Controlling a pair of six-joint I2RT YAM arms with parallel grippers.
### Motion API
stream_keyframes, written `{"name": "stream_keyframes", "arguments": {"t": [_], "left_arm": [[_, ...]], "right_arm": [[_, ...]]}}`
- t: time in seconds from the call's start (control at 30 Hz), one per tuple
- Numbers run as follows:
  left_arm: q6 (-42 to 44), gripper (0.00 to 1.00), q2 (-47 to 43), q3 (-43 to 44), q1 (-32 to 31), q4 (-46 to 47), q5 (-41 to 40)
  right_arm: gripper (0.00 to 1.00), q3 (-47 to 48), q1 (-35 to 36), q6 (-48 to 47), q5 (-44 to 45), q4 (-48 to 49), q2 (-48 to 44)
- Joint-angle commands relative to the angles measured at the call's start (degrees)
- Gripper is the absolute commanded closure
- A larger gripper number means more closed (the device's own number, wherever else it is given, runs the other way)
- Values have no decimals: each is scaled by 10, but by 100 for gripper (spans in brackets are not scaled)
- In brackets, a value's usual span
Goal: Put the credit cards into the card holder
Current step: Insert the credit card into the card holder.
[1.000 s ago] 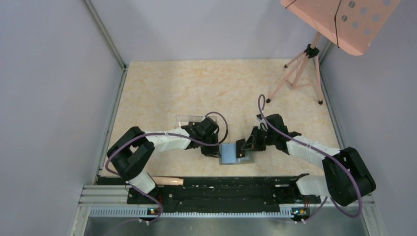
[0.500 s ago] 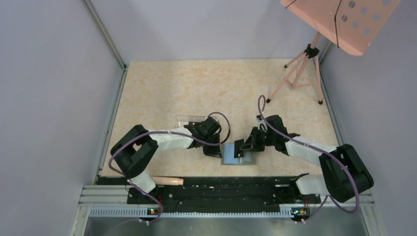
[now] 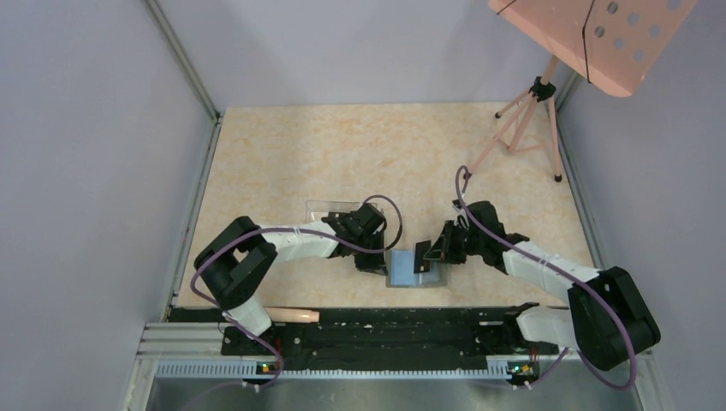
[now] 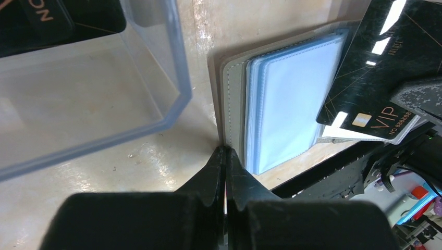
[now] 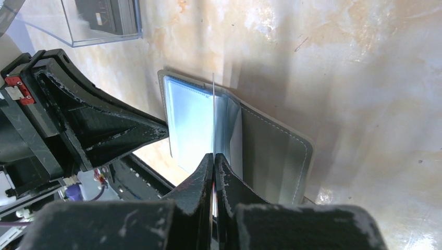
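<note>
Inserting: the right pincer (image 5: 213, 156) grasps 1 thin black rectangular credit card (image 4: 359, 78) edge-on above the open flat gray bifold card holder (image 4: 292, 104). The left pincer (image 4: 225, 153), clenched, sits at the holder's edge. Next, align the card with a sleeve.

It was a robotics lab test cell. Plain grey partition walls (image 3: 86, 171) boxed in a beige marbled worktop (image 3: 342, 154). A slotted aluminium mounting rail (image 3: 368, 368) ran along the near side of the worktop, and well beyond it stood a pink tripod (image 3: 526, 120) beneath a perforated pink board (image 3: 599, 38).
</note>
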Motion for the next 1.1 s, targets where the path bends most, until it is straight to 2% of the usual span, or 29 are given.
{"name": "stream_keyframes", "arguments": {"t": [0.0, 0.17, 0.5, 1.07], "left_arm": [[13, 100, 19, 6, -6, -17, -13], [14, 100, 22, 8, -6, -18, -13], [15, 100, 23, 10, -6, -22, -14], [19, 100, 33, 17, -11, -23, -9]], "right_arm": [[100, 6, -6, -13, 10, 4, 5], [100, 6, -6, -17, 15, 12, 20], [100, 11, -6, -28, 64, -28, -28], [100, -23, -6, 15, -28, 86, 17]]}}
